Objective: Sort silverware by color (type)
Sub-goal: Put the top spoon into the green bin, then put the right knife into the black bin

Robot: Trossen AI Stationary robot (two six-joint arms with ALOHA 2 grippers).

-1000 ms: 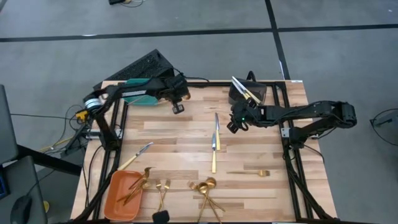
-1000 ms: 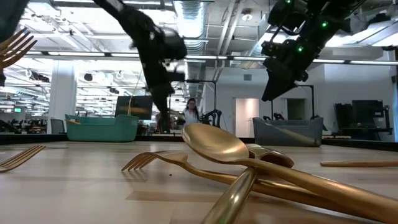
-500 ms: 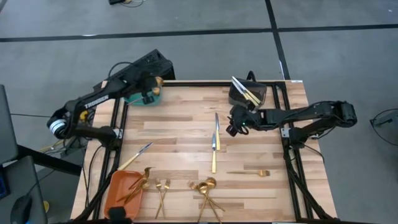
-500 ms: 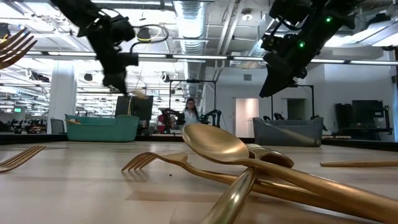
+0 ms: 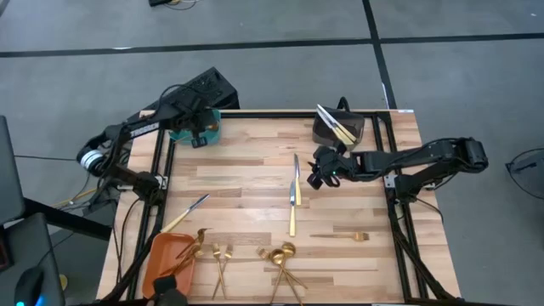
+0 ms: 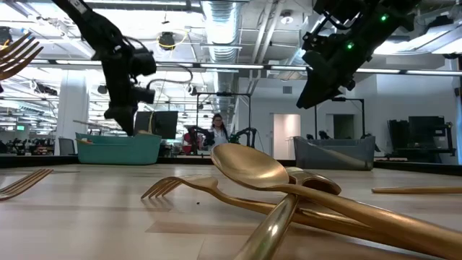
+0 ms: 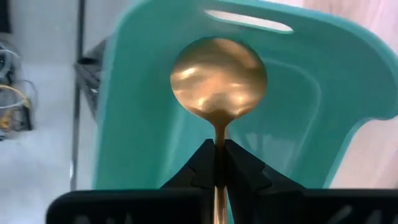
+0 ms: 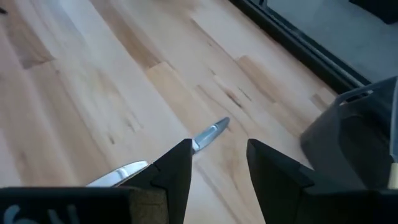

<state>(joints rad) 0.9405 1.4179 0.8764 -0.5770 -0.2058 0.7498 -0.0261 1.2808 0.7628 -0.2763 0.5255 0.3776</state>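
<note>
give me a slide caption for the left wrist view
Left hand shut on a gold spoon, holding it over the teal bin.

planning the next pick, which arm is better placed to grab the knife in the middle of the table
Right. The right gripper hangs open just beside the knife, whose blade shows in its wrist view; the left gripper is busy holding a spoon over the teal bin.

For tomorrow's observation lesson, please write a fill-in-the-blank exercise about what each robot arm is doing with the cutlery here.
1. The left gripper pinches a shiny gold ____ by its neck.
2. It holds it over the ____ plastic bin.
3. The right gripper is ____, above the silver-bladed knife.
4. The dark grey bin holds ____.

Missing words: spoon; teal; open; knives
</note>
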